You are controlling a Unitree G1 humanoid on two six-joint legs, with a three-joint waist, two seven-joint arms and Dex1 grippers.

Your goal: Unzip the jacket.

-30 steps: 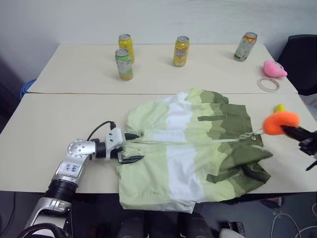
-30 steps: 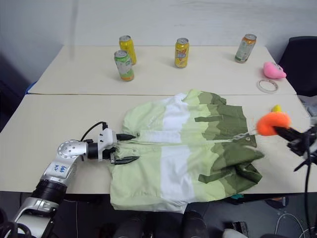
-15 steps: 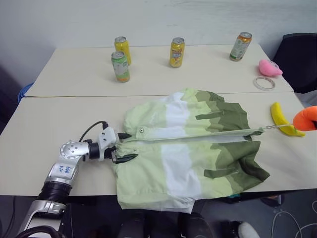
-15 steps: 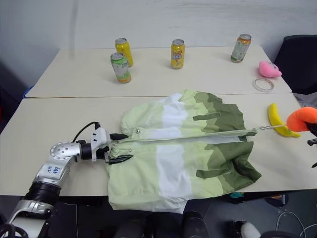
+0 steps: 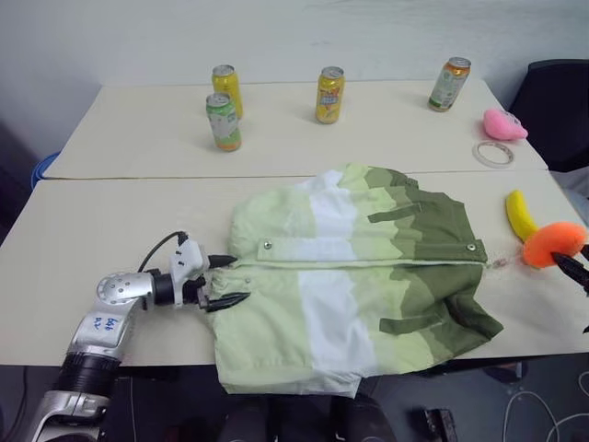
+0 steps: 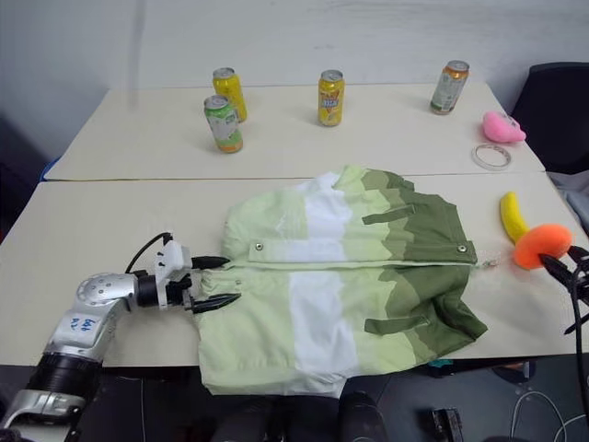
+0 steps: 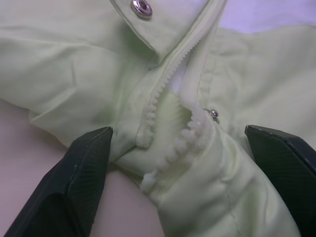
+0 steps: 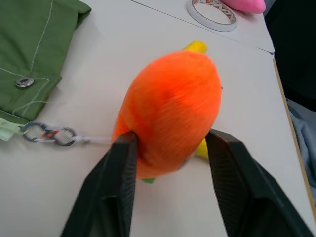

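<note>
Right wrist view, right hand [image 8: 170, 148] fingers straddling orange plush [image 8: 170, 111], level

The jacket [image 5: 354, 276] is banded in pale green, white, pale green again and dark olive, with jagged edges between the bands; its zipper teeth [image 7: 168, 148] are seen in a whitish pale green, and its snaps [image 7: 142, 7] in silver metal. The table [image 5: 110, 221] is coloured cream-beige. An orange plush ball [image 8: 170, 111] is shown between the black fingers of the right hand [image 8: 170, 148], and a yellow banana [image 5: 518, 215] is seen near it. The left hand [image 5: 226, 281] is black-fingered on a silver arm. Two yellow cans [image 5: 329, 94], a green can [image 5: 224, 121] and a green-and-white, orange-topped can [image 5: 449, 84] are seen, along with a pink plush toy [image 5: 503, 125] and a pale tape roll [image 5: 493, 154].
</note>
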